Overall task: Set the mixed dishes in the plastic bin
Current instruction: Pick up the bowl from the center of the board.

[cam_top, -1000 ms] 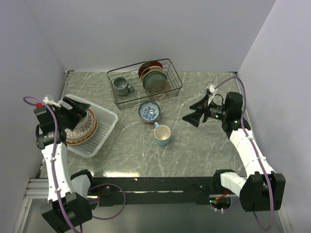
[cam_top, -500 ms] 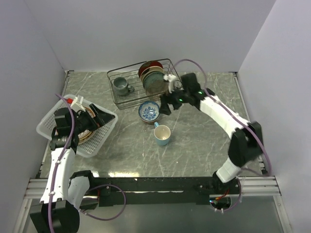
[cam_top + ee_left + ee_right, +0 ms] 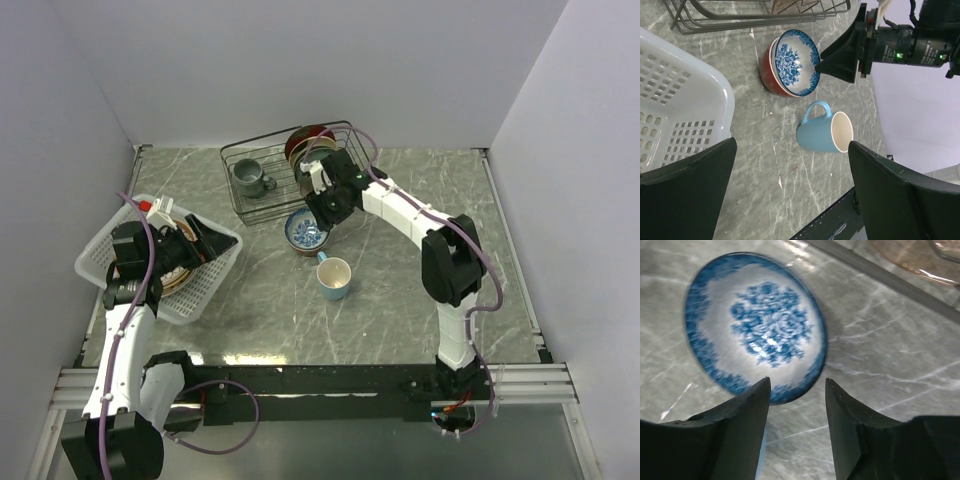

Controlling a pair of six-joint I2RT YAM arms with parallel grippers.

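Swung over from the right side, the right gripper (image 3: 318, 210) now hangs over the blue-patterned bowl (image 3: 307, 232) beside the wire rack (image 3: 260, 190). The left gripper (image 3: 200, 243) sits raised at the plastic bin (image 3: 228, 262), clear of that reach.

Left wrist: its jaws gape, empty.

Right wrist: parted fingers (image 3: 740, 425) straddle the bowl's near rim to pinch it, though contact seems not yet made.

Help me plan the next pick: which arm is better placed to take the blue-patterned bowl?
Right. The right claw hangs over the blue-patterned bowl, jaws apart above its rim. The left claw, open, sits farther off at the plastic bin.
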